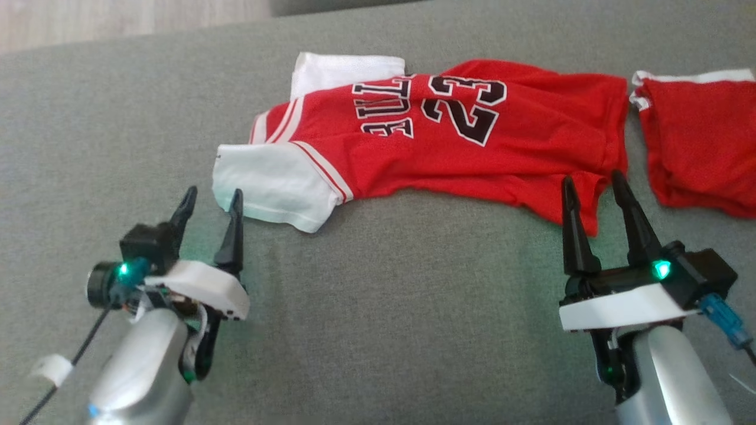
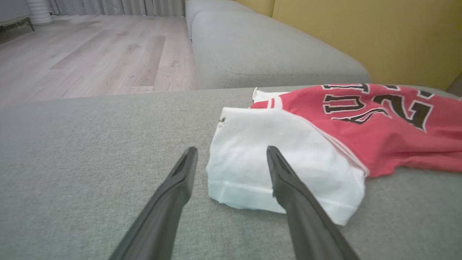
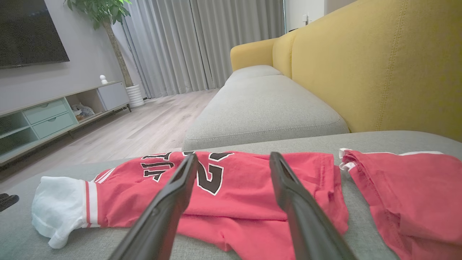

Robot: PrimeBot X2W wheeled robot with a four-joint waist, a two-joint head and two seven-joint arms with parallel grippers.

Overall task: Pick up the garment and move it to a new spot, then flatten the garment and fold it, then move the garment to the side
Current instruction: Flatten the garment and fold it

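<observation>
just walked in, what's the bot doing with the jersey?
The two-armed robot is working on a red jersey that lies spread, a bit rumpled, on the grey sofa cushion. The left gripper is open just short of the white sleeve. The right gripper is open at the jersey's lower hem corner. Neither holds cloth yet. A second red garment lies apart on the robot's right, untouched.

We find the jersey (image 1: pixel 449 141) lying across the seat cushion (image 1: pixel 384 307), sleeves to our left, hem to our right. Just beside the hem, further right, lies a second garment (image 1: pixel 703 141) — a narrow gap between them. Our left gripper (image 1: pixel 212 198) stands before the near sleeve, our right gripper (image 1: pixel 592 180) at the hem's near corner.
</observation>
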